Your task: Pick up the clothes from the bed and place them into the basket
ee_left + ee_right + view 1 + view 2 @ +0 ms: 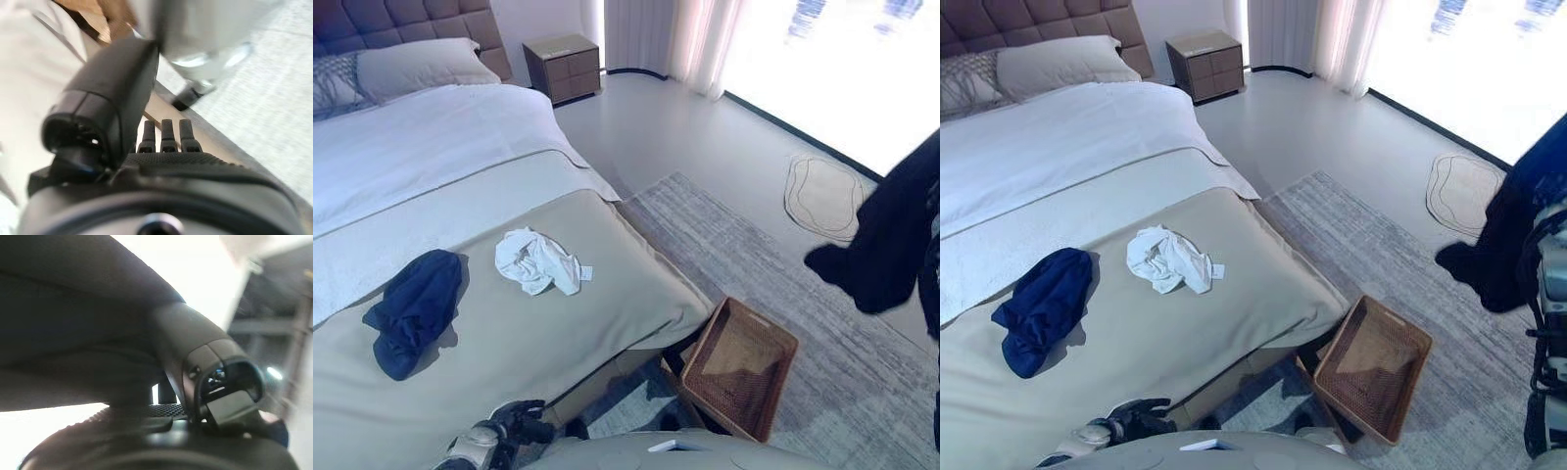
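A dark blue garment and a crumpled white garment lie on the beige cover at the foot of the bed. An empty brown woven basket stands tilted on the rug beside the bed's corner. My right hand is raised at the right, above and to the right of the basket, with its thumb against a dark garment that hangs down from it. My left hand hangs low by the foot of the bed, its fingers relaxed and holding nothing.
A grey rug covers the floor to the right of the bed, with a small pale mat beyond it. A brown nightstand stands by the headboard. Pillows lie at the bed's head.
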Robot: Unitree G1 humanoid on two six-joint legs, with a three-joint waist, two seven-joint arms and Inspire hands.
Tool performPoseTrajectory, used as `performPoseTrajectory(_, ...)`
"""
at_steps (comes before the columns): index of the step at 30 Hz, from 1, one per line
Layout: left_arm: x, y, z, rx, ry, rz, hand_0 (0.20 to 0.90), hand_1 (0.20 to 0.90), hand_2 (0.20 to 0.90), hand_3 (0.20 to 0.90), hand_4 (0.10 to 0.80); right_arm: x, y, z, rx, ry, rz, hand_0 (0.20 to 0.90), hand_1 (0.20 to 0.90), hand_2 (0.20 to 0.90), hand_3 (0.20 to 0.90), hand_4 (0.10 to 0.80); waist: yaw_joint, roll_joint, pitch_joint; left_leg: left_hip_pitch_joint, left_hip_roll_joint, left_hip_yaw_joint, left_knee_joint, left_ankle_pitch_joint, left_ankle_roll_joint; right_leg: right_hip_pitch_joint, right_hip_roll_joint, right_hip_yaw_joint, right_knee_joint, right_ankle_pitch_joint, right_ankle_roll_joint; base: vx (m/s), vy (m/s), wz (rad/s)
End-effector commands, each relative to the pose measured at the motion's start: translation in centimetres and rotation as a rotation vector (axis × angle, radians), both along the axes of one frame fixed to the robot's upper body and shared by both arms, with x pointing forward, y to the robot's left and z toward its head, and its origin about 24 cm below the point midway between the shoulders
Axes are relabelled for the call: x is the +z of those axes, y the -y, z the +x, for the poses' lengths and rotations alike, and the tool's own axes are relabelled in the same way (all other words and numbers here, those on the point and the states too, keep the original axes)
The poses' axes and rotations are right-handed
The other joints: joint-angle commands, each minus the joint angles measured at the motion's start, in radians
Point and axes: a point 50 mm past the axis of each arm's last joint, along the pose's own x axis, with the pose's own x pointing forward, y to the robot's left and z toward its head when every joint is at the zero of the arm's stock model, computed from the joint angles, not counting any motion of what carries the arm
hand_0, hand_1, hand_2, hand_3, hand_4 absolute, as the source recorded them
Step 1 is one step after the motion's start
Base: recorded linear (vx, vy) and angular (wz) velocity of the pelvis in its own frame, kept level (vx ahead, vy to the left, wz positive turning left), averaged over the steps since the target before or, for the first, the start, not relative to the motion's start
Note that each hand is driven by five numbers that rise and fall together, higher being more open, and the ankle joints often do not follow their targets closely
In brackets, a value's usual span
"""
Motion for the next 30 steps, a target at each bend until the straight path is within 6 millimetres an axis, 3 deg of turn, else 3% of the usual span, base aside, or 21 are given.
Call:
performPoseTrajectory(1, 0.2, 0.1, 0.7, -0.089, 0.008, 0.000, 0.900, 0.900, 0.900, 0.900, 0.800, 3.1, -1.1, 0.5, 0.065, 0.069, -0.113, 0.300, 0.300, 0.300, 0.200, 0.100, 0.026, 0.001, -0.037, 0.050, -0.033, -0.005, 0.011, -0.150, 0.039, -0.015, 0.031, -0.051, 0.044, -0.038, -0.005, 0.020, -0.134, -0.26)
performPoseTrajectory(6, 0.4, -0.3, 1.1, -0.098, 0.028, 0.010, 0.900, 0.900, 0.900, 0.900, 0.800, -0.9, -1.2, 1.2, 0.083, -0.109, -0.066, 0.300, 0.300, 0.300, 0.200, 0.100, 0.021, 0.028, -0.001, 0.035, -0.032, -0.008, 0.025, -0.147, 0.039, -0.040, 0.022, -0.055, 0.072, -0.046, -0.007, 0.001, -0.147, -0.08)
performPoseTrajectory(9, 1.0, 0.0, 2.7, -0.105, 0.081, 0.007, 0.900, 0.900, 0.900, 0.900, 0.800, -1.0, -1.1, 2.0, 0.059, -0.147, -0.096, 0.300, 0.300, 0.300, 0.200, 0.100, 0.022, 0.052, 0.038, -0.029, -0.036, -0.026, 0.060, -0.146, 0.039, -0.113, 0.008, -0.060, 0.121, -0.057, -0.012, -0.181, -0.083, -0.02)
performPoseTrajectory(12, 2.4, 1.2, 6.7, -0.086, 0.223, -0.027, 0.900, 0.900, 0.900, 0.900, 0.800, 1.0, -1.3, 3.5, 0.034, -0.147, -0.151, 0.300, 0.300, 0.300, 0.200, 0.100, 0.007, 0.103, 0.140, -0.140, -0.048, -0.056, 0.083, -0.114, 0.036, -0.243, -0.004, -0.048, 0.191, -0.063, -0.023, -0.387, 0.020, -0.08)
performPoseTrajectory(13, 2.4, 1.2, 6.7, -0.086, 0.223, -0.027, 0.900, 0.900, 0.900, 0.900, 0.800, 1.0, -1.3, 3.5, 0.034, -0.147, -0.151, 0.300, 0.300, 0.300, 0.200, 0.100, 0.007, 0.104, 0.139, -0.143, -0.048, -0.056, 0.084, -0.114, 0.036, -0.245, -0.005, -0.048, 0.191, -0.063, -0.023, -0.305, 0.034, -0.10)
performPoseTrajectory(14, 3.3, 2.2, 8.6, -0.076, 0.301, -0.055, 0.900, 0.900, 0.900, 0.900, 0.800, 1.5, -1.5, 4.2, 0.030, -0.156, -0.164, 0.300, 0.300, 0.300, 0.200, 0.100, 0.002, 0.137, 0.197, -0.187, -0.054, -0.069, 0.077, -0.084, 0.034, -0.296, -0.001, -0.036, 0.213, -0.063, -0.031, -0.261, 0.011, -0.11)
performPoseTrajectory(17, 4.1, 3.3, 10.0, -0.068, 0.381, -0.098, 0.900, 0.900, 0.900, 0.900, 0.800, 0.6, -1.8, 5.0, 0.025, -0.214, -0.166, 0.300, 0.300, 0.300, 0.200, 0.100, 0.006, 0.179, 0.256, -0.225, -0.056, -0.086, 0.051, -0.046, 0.027, -0.339, 0.004, -0.033, 0.225, -0.061, -0.037, -0.171, -0.020, -0.06)
performPoseTrajectory(20, 4.5, 3.7, 10.4, -0.075, 0.416, -0.129, 0.900, 0.900, 0.900, 0.900, 0.800, -1.2, -1.1, 5.2, -0.002, -0.377, -0.136, 0.300, 0.300, 0.300, 0.200, 0.100, 0.007, 0.207, 0.291, -0.246, -0.057, -0.091, 0.034, -0.026, 0.015, -0.361, 0.000, -0.039, 0.225, -0.061, -0.041, -0.043, -0.010, 0.00)
performPoseTrajectory(21, 4.6, 3.7, 10.6, -0.080, 0.424, -0.134, 0.900, 0.900, 0.900, 0.900, 0.800, -2.9, -0.3, 5.2, -0.019, -0.520, -0.096, 0.679, 0.679, 0.679, 0.642, 0.542, 0.010, 0.213, 0.303, -0.251, -0.057, -0.092, 0.029, -0.021, 0.010, -0.369, -0.003, -0.045, 0.228, -0.063, -0.043, -0.031, -0.007, -0.01)
performPoseTrajectory(22, 4.7, 3.7, 10.6, -0.080, 0.427, -0.135, 0.900, 0.900, 0.900, 0.900, 0.800, -3.1, -0.2, 5.3, -0.018, -0.530, -0.095, 0.900, 0.900, 0.900, 0.900, 0.800, 0.011, 0.215, 0.301, -0.257, -0.056, -0.091, 0.029, -0.019, 0.009, -0.373, -0.002, -0.046, 0.224, -0.058, -0.043, -0.031, -0.032, -0.02)
performPoseTrajectory(23, 4.9, 3.5, 10.9, -0.079, 0.434, -0.137, 0.900, 0.900, 0.900, 0.900, 0.800, -4.7, 0.5, 5.2, -0.018, -0.675, -0.074, 0.900, 0.900, 0.900, 0.900, 0.800, 0.019, 0.219, 0.313, -0.260, -0.055, -0.092, 0.025, -0.014, 0.006, -0.376, -0.006, -0.057, 0.223, -0.060, -0.047, -0.031, -0.042, -0.02)
performPoseTrajectory(26, 5.3, 3.0, 11.2, -0.084, 0.443, -0.131, 0.900, 0.900, 0.900, 0.900, 0.800, -6.5, 1.3, 4.8, -0.015, -0.850, -0.046, 0.900, 0.900, 0.900, 0.900, 0.800, 0.036, 0.215, 0.323, -0.272, -0.051, -0.096, 0.029, -0.010, 0.002, -0.379, -0.006, -0.075, 0.221, -0.058, -0.052, -0.013, -0.087, 0.06)
performPoseTrajectory(30, 5.7, 2.3, 11.5, -0.078, 0.452, -0.121, 0.900, 0.900, 0.900, 0.900, 0.800, -6.7, 1.3, 4.8, -0.006, -0.840, -0.028, 0.900, 0.900, 0.900, 0.900, 0.800, 0.045, 0.205, 0.329, -0.276, -0.045, -0.097, 0.036, -0.008, -0.002, -0.373, -0.002, -0.092, 0.221, -0.058, -0.057, 0.025, -0.077, 0.17)
